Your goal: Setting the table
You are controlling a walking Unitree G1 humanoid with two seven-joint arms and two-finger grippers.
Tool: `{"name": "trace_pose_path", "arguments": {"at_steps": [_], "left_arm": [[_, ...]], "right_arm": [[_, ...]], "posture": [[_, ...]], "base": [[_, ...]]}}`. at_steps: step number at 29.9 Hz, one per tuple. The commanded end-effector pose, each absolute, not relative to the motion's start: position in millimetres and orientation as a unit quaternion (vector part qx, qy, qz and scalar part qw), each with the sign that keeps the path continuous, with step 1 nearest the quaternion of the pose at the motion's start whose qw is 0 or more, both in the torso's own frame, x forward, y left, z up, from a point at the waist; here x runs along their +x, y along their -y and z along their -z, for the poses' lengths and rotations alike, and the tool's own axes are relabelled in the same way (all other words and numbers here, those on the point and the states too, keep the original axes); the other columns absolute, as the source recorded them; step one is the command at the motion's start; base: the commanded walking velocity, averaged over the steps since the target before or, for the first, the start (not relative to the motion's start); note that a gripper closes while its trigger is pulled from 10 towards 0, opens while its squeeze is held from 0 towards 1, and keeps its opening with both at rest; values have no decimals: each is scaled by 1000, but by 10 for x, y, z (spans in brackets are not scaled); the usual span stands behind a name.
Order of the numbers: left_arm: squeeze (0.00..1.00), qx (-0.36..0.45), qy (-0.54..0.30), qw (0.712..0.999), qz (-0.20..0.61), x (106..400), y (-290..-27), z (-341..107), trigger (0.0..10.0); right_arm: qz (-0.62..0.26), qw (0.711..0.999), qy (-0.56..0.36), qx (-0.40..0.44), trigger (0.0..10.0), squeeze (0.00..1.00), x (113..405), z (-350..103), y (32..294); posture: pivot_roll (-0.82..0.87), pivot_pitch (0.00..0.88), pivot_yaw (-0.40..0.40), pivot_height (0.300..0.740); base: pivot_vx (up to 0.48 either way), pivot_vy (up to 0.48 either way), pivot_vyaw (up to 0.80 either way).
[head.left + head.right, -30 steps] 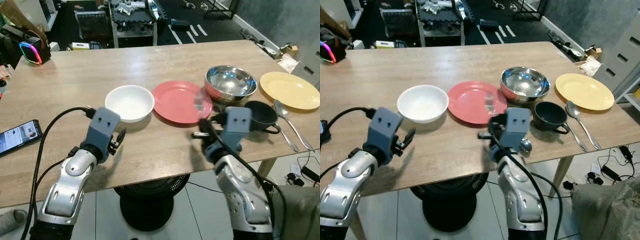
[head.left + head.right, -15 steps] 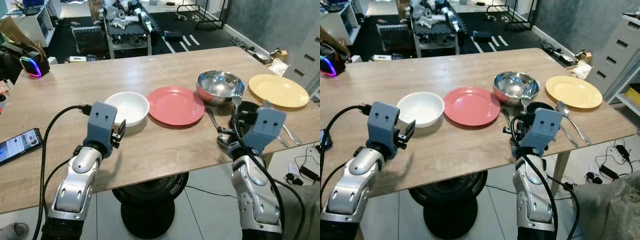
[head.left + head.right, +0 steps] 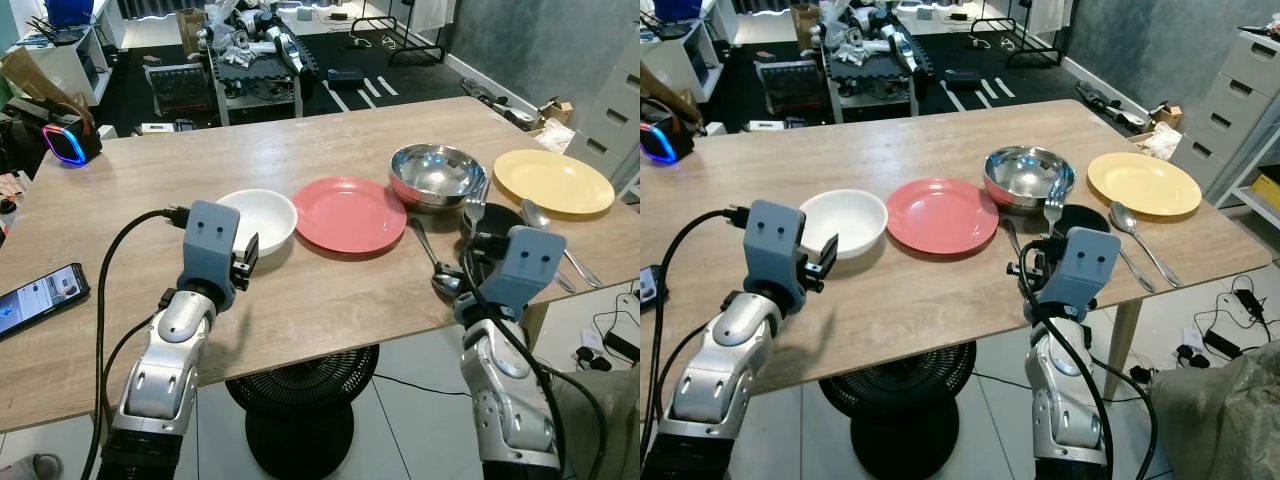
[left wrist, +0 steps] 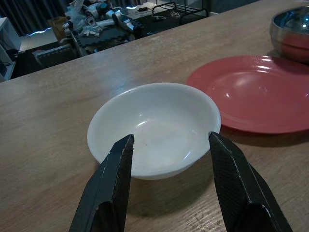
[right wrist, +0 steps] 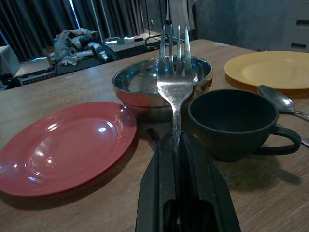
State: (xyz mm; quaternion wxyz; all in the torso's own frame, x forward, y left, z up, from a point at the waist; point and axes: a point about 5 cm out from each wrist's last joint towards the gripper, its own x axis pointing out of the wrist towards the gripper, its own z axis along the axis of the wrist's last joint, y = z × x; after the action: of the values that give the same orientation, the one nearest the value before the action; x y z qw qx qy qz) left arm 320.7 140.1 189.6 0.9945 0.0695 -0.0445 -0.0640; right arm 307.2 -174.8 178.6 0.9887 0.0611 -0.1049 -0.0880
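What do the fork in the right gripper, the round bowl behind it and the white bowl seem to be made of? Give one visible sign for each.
Fork: polished metal, likely steel; bright grey sheen.
Round bowl: shiny metal inside, mirror-like reflections; its outside looks reddish.
White bowl: glossy ceramic or glass, possibly melamine; smooth, opaque, soft highlights.
The right gripper is shut on the fork.

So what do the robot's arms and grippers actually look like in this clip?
Both arms are jointed silver metal segments. Each ends in a blue-grey boxy wrist housing with two small dots, trailing black cables. The left gripper and right gripper each have two long, flat black fingers.
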Motion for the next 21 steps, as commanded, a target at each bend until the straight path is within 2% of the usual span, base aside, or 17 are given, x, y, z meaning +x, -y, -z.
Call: {"name": "trace_pose_path", "arguments": {"at_steps": [1, 8, 21], "left_arm": [[0, 57, 41, 996, 61, 3217, -1398, -1861, 10000], [0, 50, 41, 996, 62, 3217, -1394, -1858, 10000], [0, 46, 42, 996, 62, 3212, -1403, -1860, 10000]], "right_arm": [[93, 989, 105, 56, 10000, 0, 3067, -1750, 1772], [94, 989, 103, 54, 10000, 0, 3063, -1728, 1781], [95, 989, 100, 51, 10000, 0, 3063, -1691, 1781]], "posture": [[-45, 0, 81, 740], [-45, 0, 82, 740], [-43, 0, 85, 740]], "base": [[0, 0, 0], [-78, 0, 0], [-472, 0, 0]]}}
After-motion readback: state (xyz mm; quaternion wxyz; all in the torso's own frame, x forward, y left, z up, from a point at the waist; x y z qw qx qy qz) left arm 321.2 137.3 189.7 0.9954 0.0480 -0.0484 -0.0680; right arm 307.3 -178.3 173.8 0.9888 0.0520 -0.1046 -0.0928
